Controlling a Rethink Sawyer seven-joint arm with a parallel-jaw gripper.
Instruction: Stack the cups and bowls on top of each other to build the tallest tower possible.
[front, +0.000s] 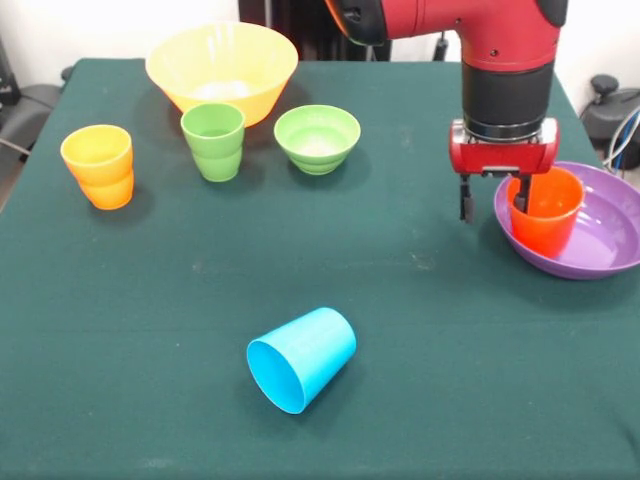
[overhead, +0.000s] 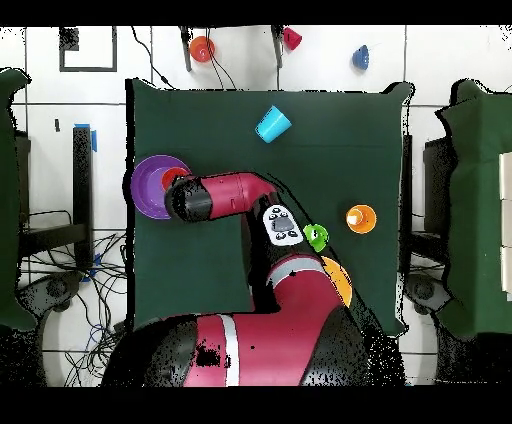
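Orange cup (front: 545, 208) stands upright in the purple bowl (front: 600, 255), directly beneath the gripper (front: 494, 196). Its fingers are spread, one apparently inside the cup's mouth and the other outside its wall, straddling the rim, though contact is unclear. Remaining cups and bowls sit well away across the table (front: 150, 330).

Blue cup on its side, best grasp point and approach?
Judging by its pose, come straight down on the blue cup and pinch across its body near the middle. It lies tipped over, mouth toward the camera in the front view, so the rim can't be taken from above. Its sides taper, so closing nearer the wide mouth end should slip less.
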